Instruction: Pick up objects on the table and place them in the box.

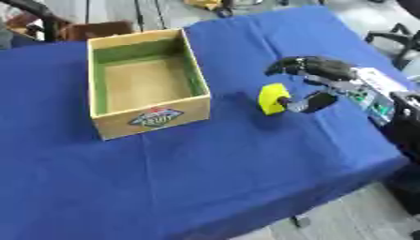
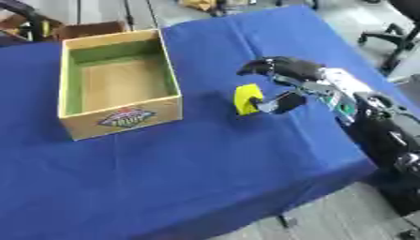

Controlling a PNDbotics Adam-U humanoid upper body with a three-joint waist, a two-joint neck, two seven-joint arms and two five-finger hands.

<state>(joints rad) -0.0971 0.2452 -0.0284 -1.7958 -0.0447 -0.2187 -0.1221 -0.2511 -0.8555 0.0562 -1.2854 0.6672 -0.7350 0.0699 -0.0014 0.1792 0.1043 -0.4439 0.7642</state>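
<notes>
A small yellow block (image 1: pixel 270 98) rests tilted just right of the open cardboard box (image 1: pixel 150 119), throwing a shadow on the blue cloth to its left. My right hand (image 1: pixel 316 69) comes in from the right. Its thumb (image 1: pixel 305 102) presses against the block's right face and its fingers curl over above the block. The box has green inner walls and a bare brown floor, with nothing visible inside, and a printed label on its front. My left hand shows in neither view.
The blue-covered table (image 1: pixel 205 178) ends close to my right arm and along the near side. A brown box (image 1: pixel 97 29) and dark chair parts stand on the floor beyond the far edge, and an office chair (image 2: pixel 400 33) is at the right.
</notes>
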